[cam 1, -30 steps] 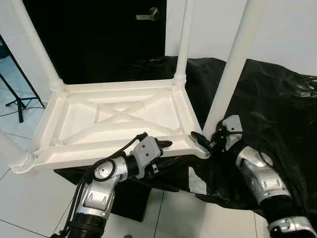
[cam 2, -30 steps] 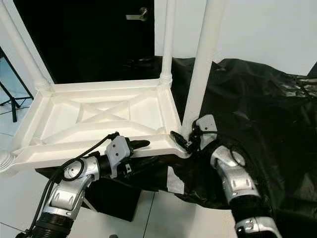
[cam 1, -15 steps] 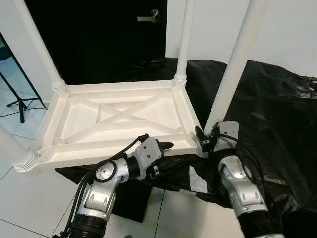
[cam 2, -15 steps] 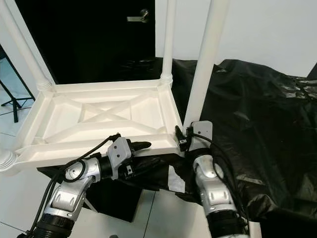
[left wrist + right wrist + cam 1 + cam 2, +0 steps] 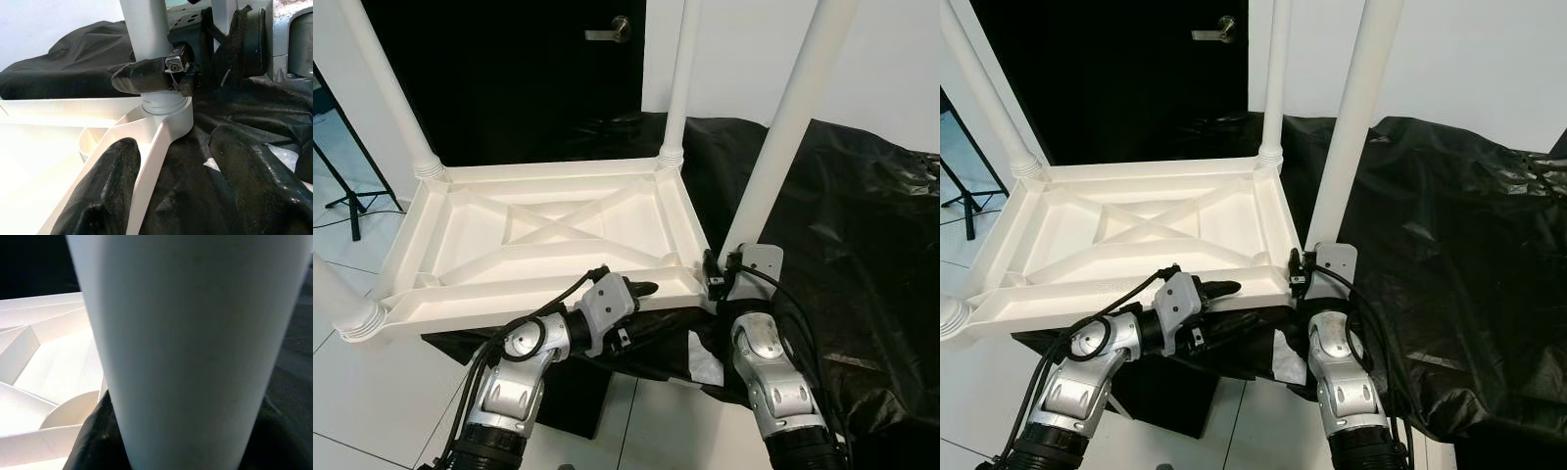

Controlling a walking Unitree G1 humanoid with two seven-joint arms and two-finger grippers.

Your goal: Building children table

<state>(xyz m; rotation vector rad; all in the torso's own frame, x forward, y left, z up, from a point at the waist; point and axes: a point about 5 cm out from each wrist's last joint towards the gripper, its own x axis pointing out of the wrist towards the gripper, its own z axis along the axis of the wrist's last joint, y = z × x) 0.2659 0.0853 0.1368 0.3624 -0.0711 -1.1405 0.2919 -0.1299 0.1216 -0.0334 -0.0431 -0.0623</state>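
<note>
Nearest the camera, the two silver arms rise from below toward the near edge of the white plastic children's table top (image 5: 548,235), which lies upside down with its cross-ribbed underside facing up. The left gripper (image 5: 631,291) sits at the right part of the near rim; in the left wrist view its two black fingers (image 5: 105,191) stand spread apart, one on each side of the rim, not pinching it. The right gripper (image 5: 713,279) is at the near right corner, its black fingers closed around the base of the round white table leg (image 5: 783,127) where that leg enters its corner socket. This leg stands nearly upright, its long axis running up and leaning slightly to the right.

The table top rests on a dark support above the pale tiled floor (image 5: 372,392), with crumpled black plastic sheeting (image 5: 862,225) spread beneath and off to the right. The top's longer side runs left to right.

Farther back, three more white legs point up from the other corners: near left (image 5: 337,299), far left (image 5: 391,93), far right (image 5: 678,83). Behind them stands a black door with a metal lever handle (image 5: 607,32), and a black tripod leg (image 5: 347,201) at the left.
</note>
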